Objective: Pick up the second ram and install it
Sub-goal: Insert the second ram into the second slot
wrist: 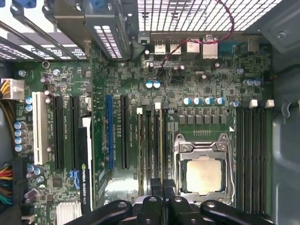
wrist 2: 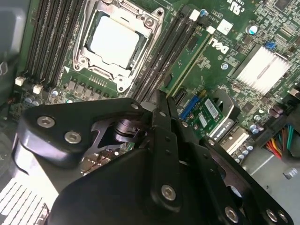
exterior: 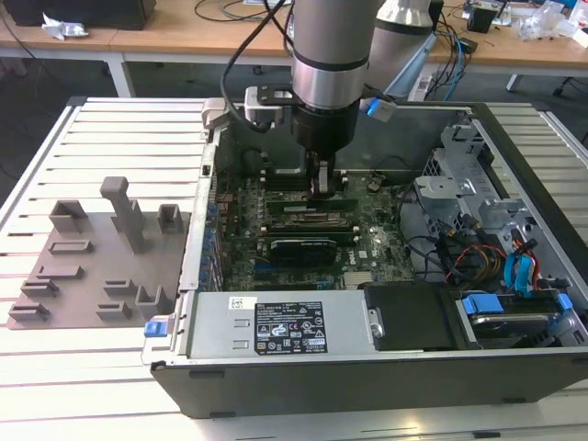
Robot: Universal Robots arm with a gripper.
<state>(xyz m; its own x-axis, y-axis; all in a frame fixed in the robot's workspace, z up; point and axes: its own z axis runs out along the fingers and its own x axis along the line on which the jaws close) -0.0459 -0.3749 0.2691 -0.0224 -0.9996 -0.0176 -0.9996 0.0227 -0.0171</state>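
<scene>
- The second ram (wrist 2: 187,58) is held on edge between the gripper's fingertips in the second wrist view, a slim green board running along the black slots.
- In the first wrist view the same stick (wrist: 161,145) is showing as a thin strip above the slots next to the socket (wrist: 202,174).
- The gripper (wrist: 163,185) is hanging right over that stick, its jaws drawn narrow with the two tips close together, pinching the board.
- In the exterior view the gripper (exterior: 321,184) is reaching down into the open computer case (exterior: 367,367), low over the motherboard (exterior: 303,241).
- The case is lying on its side on a pale slatted tabletop (exterior: 119,129), with wooden desks (exterior: 184,41) running across the room behind it.
- Toward the exterior view's left, a grey tray (exterior: 92,266) with raised blocks is sitting on the tabletop just beside the case.
- Inside the case, toward the exterior view's right, a drive cage (exterior: 459,184) and bundled coloured cables (exterior: 514,266) are crowding the board.
- A silver power supply (exterior: 276,333) is lining the near wall.
- Dark expansion slots (wrist: 65,133) and a finned heatsink (wrist 2: 262,68) are flanking the memory area in the wrist views.
</scene>
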